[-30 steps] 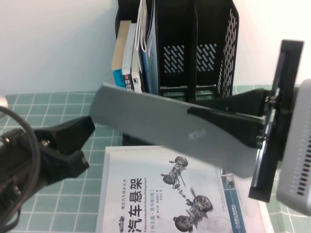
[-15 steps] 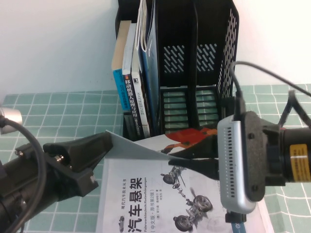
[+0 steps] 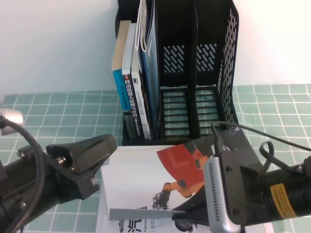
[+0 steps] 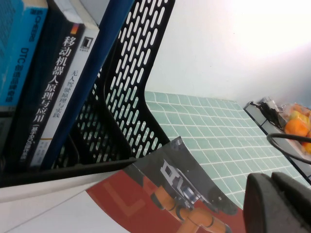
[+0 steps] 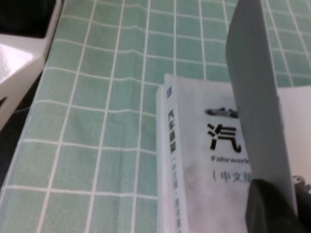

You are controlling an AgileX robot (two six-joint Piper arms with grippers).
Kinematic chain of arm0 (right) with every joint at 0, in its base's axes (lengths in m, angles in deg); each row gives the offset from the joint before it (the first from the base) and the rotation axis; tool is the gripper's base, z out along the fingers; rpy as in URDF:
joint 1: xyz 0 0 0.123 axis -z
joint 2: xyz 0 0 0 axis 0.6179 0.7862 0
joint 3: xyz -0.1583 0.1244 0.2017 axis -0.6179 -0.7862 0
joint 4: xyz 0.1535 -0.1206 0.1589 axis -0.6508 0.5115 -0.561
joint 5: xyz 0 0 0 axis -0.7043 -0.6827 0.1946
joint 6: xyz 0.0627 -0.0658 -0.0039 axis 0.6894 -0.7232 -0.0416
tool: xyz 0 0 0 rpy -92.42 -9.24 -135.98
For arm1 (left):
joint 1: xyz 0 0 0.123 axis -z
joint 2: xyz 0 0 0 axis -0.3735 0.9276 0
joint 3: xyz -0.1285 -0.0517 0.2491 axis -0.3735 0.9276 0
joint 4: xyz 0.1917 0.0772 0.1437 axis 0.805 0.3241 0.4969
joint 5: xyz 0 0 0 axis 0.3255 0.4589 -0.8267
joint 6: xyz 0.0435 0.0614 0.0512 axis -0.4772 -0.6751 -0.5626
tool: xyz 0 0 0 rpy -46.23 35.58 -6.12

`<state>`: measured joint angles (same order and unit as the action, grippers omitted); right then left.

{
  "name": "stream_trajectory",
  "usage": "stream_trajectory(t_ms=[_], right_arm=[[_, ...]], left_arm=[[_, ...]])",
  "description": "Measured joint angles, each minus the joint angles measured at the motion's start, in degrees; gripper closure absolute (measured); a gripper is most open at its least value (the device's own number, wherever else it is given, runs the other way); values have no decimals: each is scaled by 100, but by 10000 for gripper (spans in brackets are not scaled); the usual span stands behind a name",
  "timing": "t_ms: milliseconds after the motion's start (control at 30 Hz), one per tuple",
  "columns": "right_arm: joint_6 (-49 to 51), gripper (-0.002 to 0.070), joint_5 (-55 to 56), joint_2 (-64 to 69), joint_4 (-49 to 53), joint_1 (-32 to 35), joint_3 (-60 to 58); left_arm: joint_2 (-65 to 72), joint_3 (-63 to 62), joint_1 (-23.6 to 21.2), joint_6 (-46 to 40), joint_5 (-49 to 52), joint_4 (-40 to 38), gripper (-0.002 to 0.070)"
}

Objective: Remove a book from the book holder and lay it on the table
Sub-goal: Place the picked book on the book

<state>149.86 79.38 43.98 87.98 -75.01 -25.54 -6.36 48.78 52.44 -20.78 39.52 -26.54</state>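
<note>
The book lies near flat over another white book, filling the table before the book holder. Left gripper crowds its left edge; right gripper blocks its near right corner. Open cloth lies far right.

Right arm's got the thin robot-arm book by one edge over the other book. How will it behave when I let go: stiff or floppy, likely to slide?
The book, gripped edge-on by the right gripper, looks thin, so probably floppy; its free end may sag. Its cover looks glossy, and it hangs over the car-parts book, so it may slide once released. The left gripper is beside it, holding nothing.
</note>
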Motion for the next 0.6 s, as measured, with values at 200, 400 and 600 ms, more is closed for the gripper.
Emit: stream_trajectory(t_ms=[200,400,600], right_arm=[[196,673,-449,99,-92,-23,-80],[-81,672,-644,273,-817,-23,-90],[-731,668,-381,513,-1457,-23,-90]], left_arm=[[0,0,0,0,27,0,678],[0,0,0,0,31,0,678],[0,0,0,9,31,0,678]])
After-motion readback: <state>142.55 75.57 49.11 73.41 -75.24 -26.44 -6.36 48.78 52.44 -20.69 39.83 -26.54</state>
